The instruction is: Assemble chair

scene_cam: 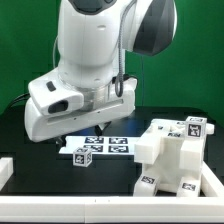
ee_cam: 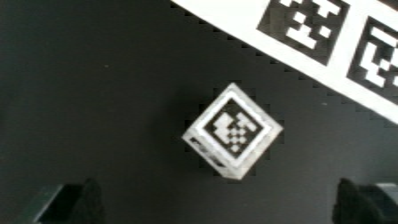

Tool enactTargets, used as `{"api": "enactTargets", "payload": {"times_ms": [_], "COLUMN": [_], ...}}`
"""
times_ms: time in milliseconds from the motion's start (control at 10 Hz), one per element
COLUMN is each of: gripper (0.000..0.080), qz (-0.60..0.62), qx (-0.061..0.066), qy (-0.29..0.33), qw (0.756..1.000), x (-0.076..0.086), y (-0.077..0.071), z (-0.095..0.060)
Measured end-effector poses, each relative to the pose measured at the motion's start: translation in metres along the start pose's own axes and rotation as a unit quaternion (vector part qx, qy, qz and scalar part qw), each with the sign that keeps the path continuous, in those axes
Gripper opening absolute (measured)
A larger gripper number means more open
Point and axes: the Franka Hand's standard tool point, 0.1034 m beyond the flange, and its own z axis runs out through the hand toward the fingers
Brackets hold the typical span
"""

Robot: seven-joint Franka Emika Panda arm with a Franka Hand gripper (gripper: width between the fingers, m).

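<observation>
1. Right now, the large white robot arm (scene_cam: 95,60) is reaching down over the flat black surface (scene_cam: 30,150), filling the middle of the exterior view from twelve o'clock to the centre.

2. Its gripper (scene_cam: 93,130) is hanging just above the surface, and the jaws are standing spread wide with nothing between them; in the wrist view the two dark fingertips (ee_cam: 68,202) are showing far apart at the frame's edge.

3. A small white plastic block with a black-and-white square tag on its face (ee_cam: 235,130) is lying on the surface between the spread jaws in the wrist view, turned so it is reading as a diamond, and it is touching neither fingertip.

4. In the exterior view the same small block (scene_cam: 84,154) is sitting at about six o'clock from the gripper, just beside the near edge of the thin flat white marker board (scene_cam: 108,145).

5. The marker board is lying flat at the centre of the surface, showing several square tags; in the wrist view its corner (ee_cam: 329,40) is appearing close to the small block but apart from it.

6. The chunky white partly joined chair structure (scene_cam: 170,155), bearing tags on its top and front, is standing at about four o'clock in the exterior view, well apart from the gripper.

7. A white raised border (scene_cam: 8,170) is running along the surface's edge at eight o'clock.
</observation>
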Motion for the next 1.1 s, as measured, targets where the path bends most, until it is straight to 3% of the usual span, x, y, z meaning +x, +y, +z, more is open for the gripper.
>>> {"api": "enactTargets", "payload": {"times_ms": [200,300,400,500,600,900,1000,1100], "gripper": [0.0649,0.0649,0.0649,0.0649,0.0649,0.0649,0.0649,0.0649], "qz": [-0.003,-0.082,-0.111,-0.168,-0.148,-0.152,-0.214,-0.252], "qx": [0.0,-0.015,-0.018,-0.031,-0.026,-0.028,-0.052,-0.06], "qy": [0.0,0.038,0.051,0.068,0.063,0.065,0.098,0.11], "qw": [1.0,0.996,0.992,0.983,0.987,0.986,0.97,0.96], "x": [0.0,0.0,-0.011,-0.017,-0.02,-0.02,-0.019,-0.025], "y": [0.0,0.0,-0.006,-0.007,-0.009,-0.008,-0.005,-0.006], "z": [0.001,0.004,0.011,0.019,0.021,0.022,0.022,0.026]}}
